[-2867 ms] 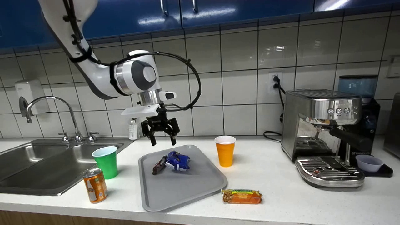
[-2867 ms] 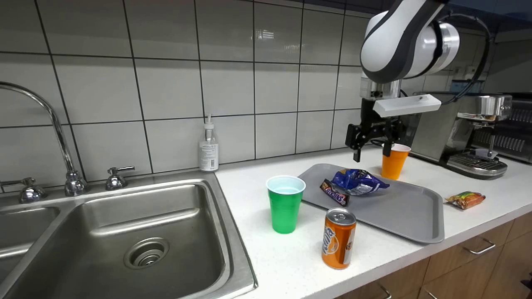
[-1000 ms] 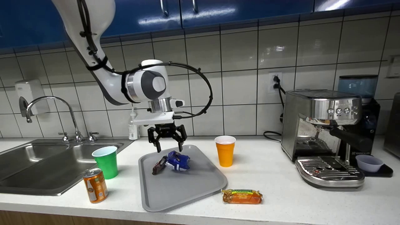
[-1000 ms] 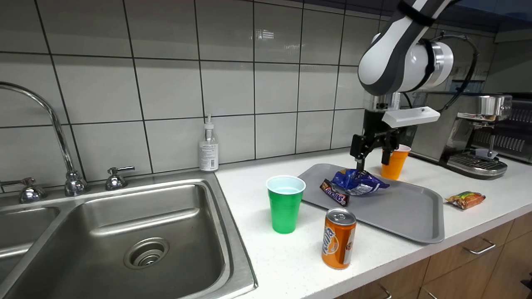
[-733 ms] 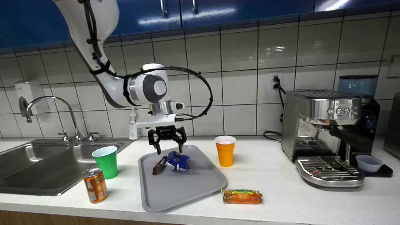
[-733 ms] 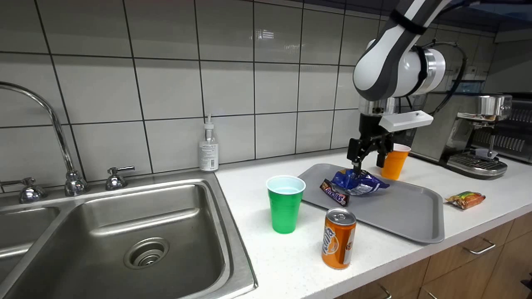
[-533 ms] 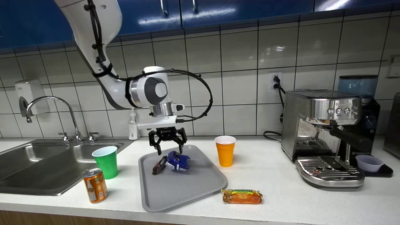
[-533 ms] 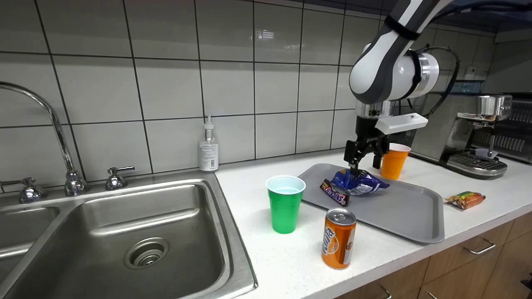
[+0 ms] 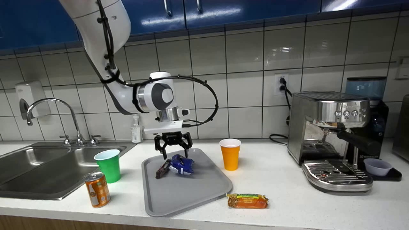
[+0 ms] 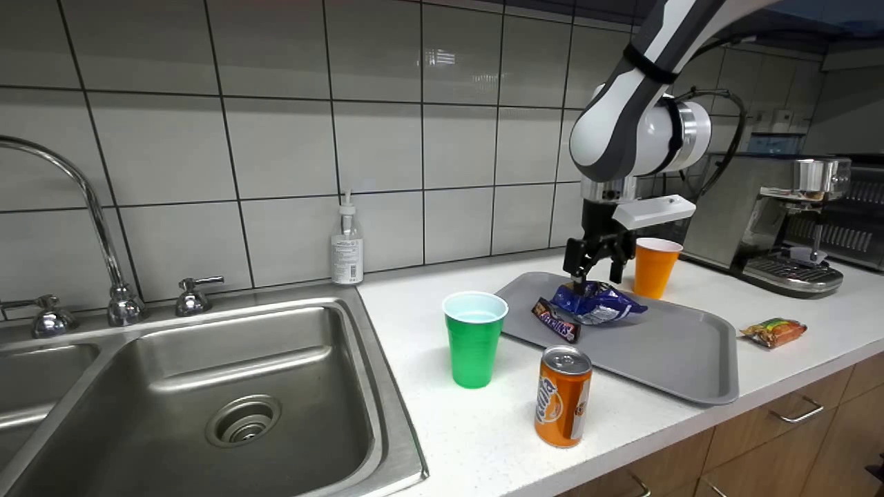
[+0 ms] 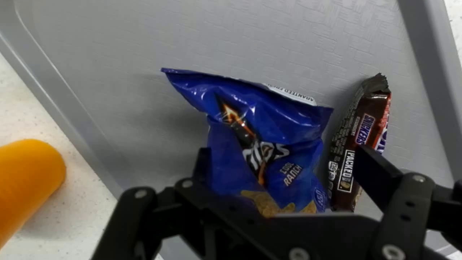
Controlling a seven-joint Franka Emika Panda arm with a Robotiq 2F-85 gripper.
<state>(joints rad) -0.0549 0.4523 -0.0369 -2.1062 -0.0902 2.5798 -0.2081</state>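
- Before me, a glossy wall of pale-grey, dark-grouted rectangular tiles (image 9: 246, 92), catching small bright reflections (image 9: 285, 49).
- Above, shiny blue flat-fronted cabinets (image 9: 271, 8), streaked with white glare (image 9: 220, 12).
- White speckled countertop (image 9: 287, 207) over brown wood-grain drawers (image 10: 760, 435).
- Far end dim; perhaps a plain grey wall (image 10: 853, 103).

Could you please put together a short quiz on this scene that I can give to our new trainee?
1. True or false: the green cup stands on the counter, off the gray tray.

2. Which of these lies on the tray, next to the blue chip bag?
A. The orange cup
B. The Snickers bar
C. The soda can

3. Fill in one word: the tool hangs over the tray with its jaws ____.

Key:
1. True; it stands between the sink and the tray.
2. B
3. Open; nothing is gripped.
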